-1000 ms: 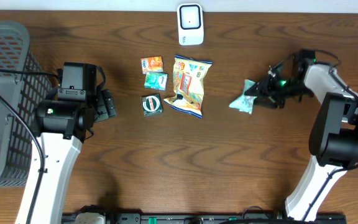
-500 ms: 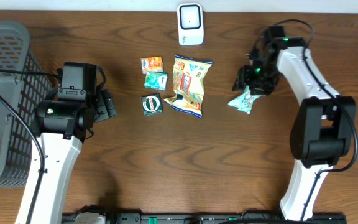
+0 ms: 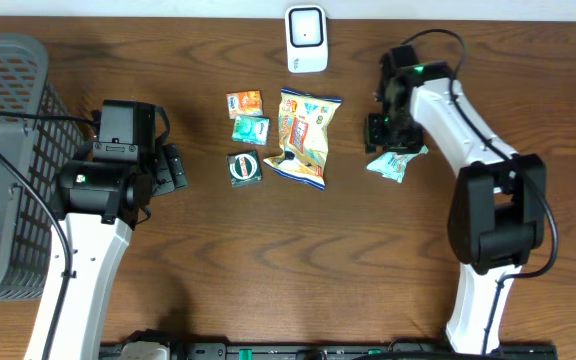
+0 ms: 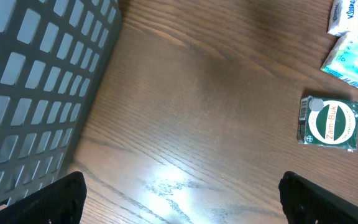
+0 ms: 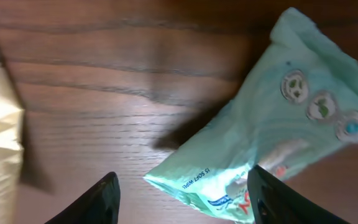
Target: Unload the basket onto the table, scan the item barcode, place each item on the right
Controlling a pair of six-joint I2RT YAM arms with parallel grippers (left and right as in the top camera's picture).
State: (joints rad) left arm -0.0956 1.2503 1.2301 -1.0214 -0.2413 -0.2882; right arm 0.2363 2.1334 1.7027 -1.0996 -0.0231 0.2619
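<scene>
Mint-green soft wipes packet (image 3: 393, 165) lay flat on the dark brown wooden counter (image 3: 298, 260). It sat to the right of a yellow crinkled snack bag (image 3: 303, 138) and not far from the white boxy scanner (image 3: 306, 38) at the far edge. A grey plastic mesh basket (image 3: 8, 130) stood at the left. The right gripper (image 3: 380, 132) hovered over the packet's corner, jaws apart and holding nothing. The left gripper (image 3: 173, 168) hung wide open and empty beside the basket, facing a small dark green box (image 3: 245, 168).
</scene>
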